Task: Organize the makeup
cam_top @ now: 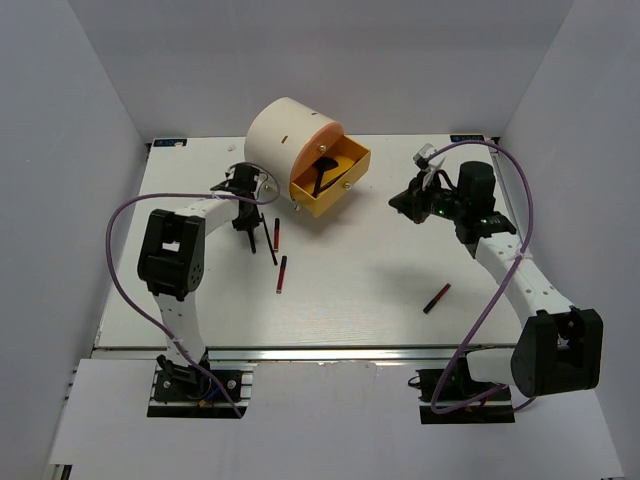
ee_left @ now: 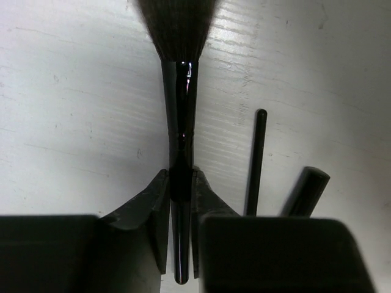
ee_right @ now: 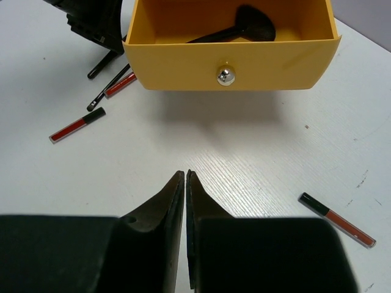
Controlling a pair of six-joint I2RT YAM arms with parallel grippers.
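close against the left wrist lens: left gripper [ee_left: 181,183] pinched tight on the glossy black handle of a fluffy brush [ee_left: 179,116], gripping low down near the tail end, with the bristles aimed away over the white table [ee_left: 73,91]; hard to tell whether lifted clear or resting. just right of it, flat on the table, a thin black brush [ee_left: 256,152] and a thicker dark rod [ee_left: 308,183], probably the cap end of a stick. from above, one stick [cam_top: 276,232] close by that gripper and a second stick [cam_top: 282,273] a little nearer the arm bases. further right, the cream cylindrical box [cam_top: 280,135] with its yellow drawer [cam_top: 318,203] pulled open and a flat black brush [ee_right: 244,27] already lying inside. right of the drawer, right gripper [ee_right: 185,180] hovering with fingers pressed together on nothing, facing the drawer knob. last, a lone stick [cam_top: 436,298] well apart on the right side. judging by looks: everything light and rigid, with slick round handles, so likely to roll on the table or swivel in a pinch; bristles soft, best left untouched. best to take hold mid-handle, squarely across the narrow width, and to grip each stick near its middle to avoid tipping.
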